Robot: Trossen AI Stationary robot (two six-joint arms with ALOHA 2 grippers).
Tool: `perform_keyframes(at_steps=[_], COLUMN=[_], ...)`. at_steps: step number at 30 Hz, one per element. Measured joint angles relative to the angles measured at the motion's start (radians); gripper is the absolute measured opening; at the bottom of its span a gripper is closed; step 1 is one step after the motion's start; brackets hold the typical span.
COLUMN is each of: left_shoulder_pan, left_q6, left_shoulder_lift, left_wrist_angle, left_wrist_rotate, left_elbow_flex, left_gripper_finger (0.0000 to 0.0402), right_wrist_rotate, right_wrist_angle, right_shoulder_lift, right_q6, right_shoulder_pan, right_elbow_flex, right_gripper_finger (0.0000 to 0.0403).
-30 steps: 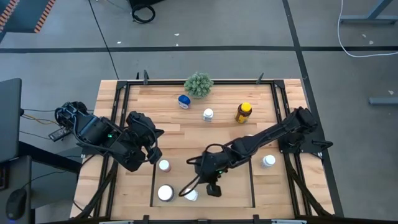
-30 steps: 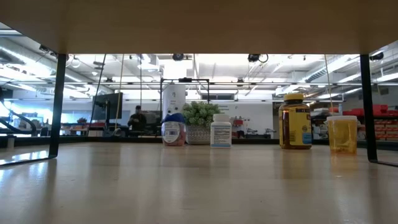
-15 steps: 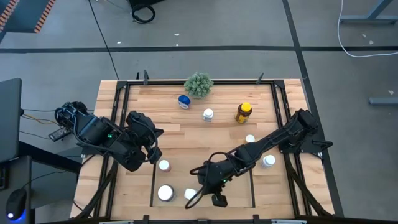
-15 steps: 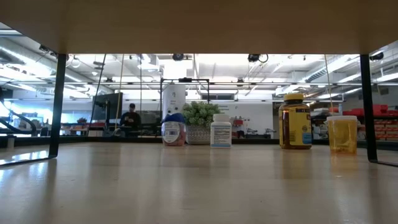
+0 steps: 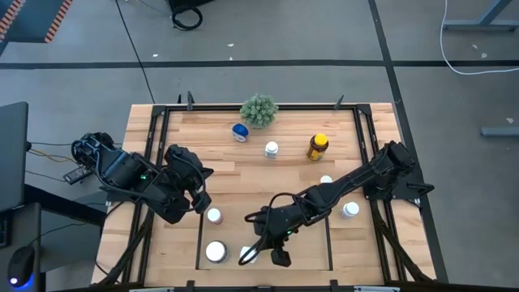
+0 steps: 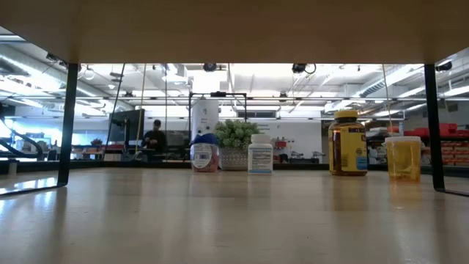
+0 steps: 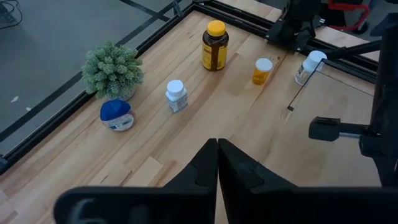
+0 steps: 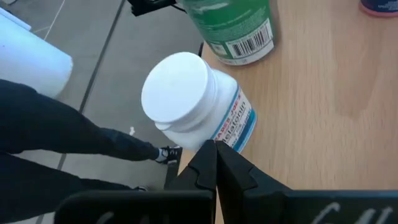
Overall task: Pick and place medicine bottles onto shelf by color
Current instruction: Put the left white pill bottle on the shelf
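Bottles stand beyond the right gripper (image 5: 261, 245), inside the shelf (image 5: 329, 243) strips; its fingers are pressed together, empty, touching a tilted white-capped bottle (image 8: 198, 106) just ahead.

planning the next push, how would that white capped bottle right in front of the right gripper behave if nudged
The white-capped bottle looks round and smooth-sided, so it would probably slide or spin on the wood. It appears tilted beside the shut right gripper, so it may tip and roll. Likely light plastic.
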Motion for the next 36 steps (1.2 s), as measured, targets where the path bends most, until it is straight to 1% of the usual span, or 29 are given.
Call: perform_keyframes(at_steps=[8, 14, 18, 20, 24, 30, 36], left_shoulder_pan=[0.0, 0.0, 0.0, 0.0, 0.0, 0.0, 0.014], left_q6=[0.001, 0.0, -0.001, -0.002, -0.001, 0.023, 0.045], left_shoulder_lift=[0.0, 0.0, 0.0, 0.0, 0.0, 0.0, 0.0], left_wrist_angle=[0.0, 0.0, 0.0, 0.0, 0.0, -0.008, -0.007], left_wrist_rotate=[0.0, 0.0, 0.0, 0.0, 0.0, 0.0, 0.0], left_elbow_flex=[0.0, 0.0, 0.0, 0.0, 0.0, 0.0, 0.0], left_gripper_finger=[0.0007, 0.0019, 0.0013, 0.0009, 0.0012, 0.0024, 0.0021], right_wrist_rotate=[0.007, 0.087, 0.184, 0.215, 0.218, 0.217, 0.217], right_wrist_angle=[0.005, 0.002, -0.023, -0.038, -0.094, -0.15, -0.219], right_shoulder_lift=[0.0, 0.0, 0.0, 0.0, 0.0, -0.004, -0.006], right_q6=[-0.009, -0.02, -0.016, 0.004, 0.038, 0.019, 0.026], right_shoulder_pan=[-0.007, -0.031, -0.056, -0.076, -0.12, -0.192, -0.313], right_elbow_flex=[0.0, 0.0, 0.0, 0.0, 0.0, 0.0, 0.0], right_gripper_finger=[0.0006, 0.0006, 0.0006, 0.0006, 0.0006, 0.0006, 0.0007])
